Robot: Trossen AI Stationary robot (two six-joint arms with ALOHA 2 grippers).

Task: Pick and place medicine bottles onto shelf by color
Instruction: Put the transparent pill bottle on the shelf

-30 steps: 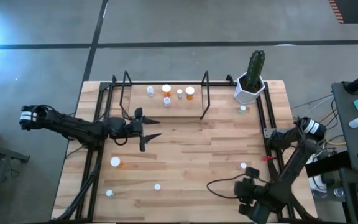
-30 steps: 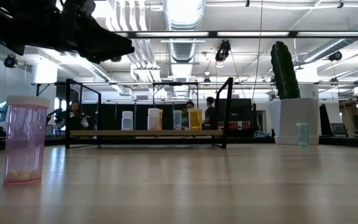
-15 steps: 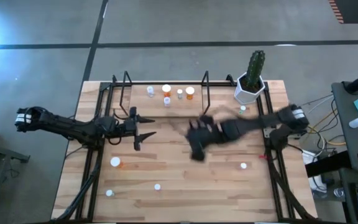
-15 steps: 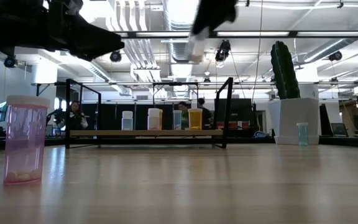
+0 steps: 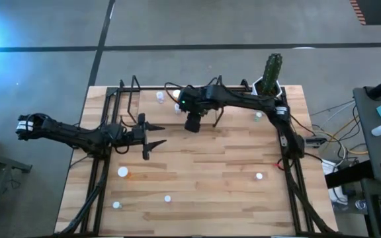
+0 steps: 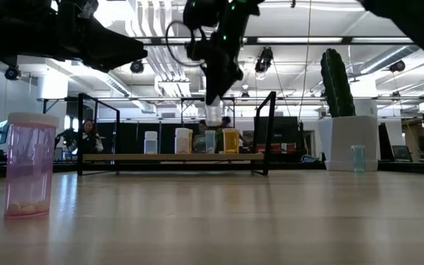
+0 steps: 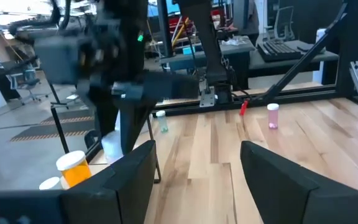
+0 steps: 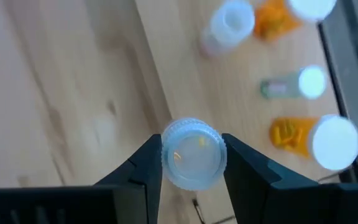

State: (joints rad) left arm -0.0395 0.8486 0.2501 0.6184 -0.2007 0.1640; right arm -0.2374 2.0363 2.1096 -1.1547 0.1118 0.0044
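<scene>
While stretched in from the right edge across the far part of the table [image 5: 197, 165], right gripper [image 8: 191, 163] hangs above the front rail of the shelf [image 5: 207, 112], fingers clamped on a clear white-capped bottle [image 8: 192, 152]. Seen in the low view as a small pale bottle [image 6: 213, 112] held upright in the air, just above the row standing on the shelf board [image 6: 171, 157]. On that board: a white bottle [image 6: 151, 142], a larger whitish one [image 6: 183, 140], a greenish one [image 6: 210, 141] and an orange one [image 6: 230, 140], lined up left to right. From the right wrist, the same row below: two orange bottles [image 8: 312, 140], a slim greenish one [image 8: 294, 85] and a pale one [image 8: 229, 26].

Left gripper [image 5: 152, 135] poised over the left-centre of the table, in front of the shelf, fingers spread apart and holding nothing; both fingers [image 7: 129, 180] visible apart in the left wrist view.

Loose on the tabletop, well apart from each other: an orange bottle [image 5: 122, 172] at the near left, two small white-capped ones [image 5: 167, 198] [image 5: 116, 205] nearer the front edge, another [image 5: 259, 176] at the right, and a tiny one [image 5: 258, 117] just in front of the white cactus pot [image 5: 268, 92] at the far right corner. Pinkish bottle [image 6: 29, 165] upright at the near left of the low view.
</scene>
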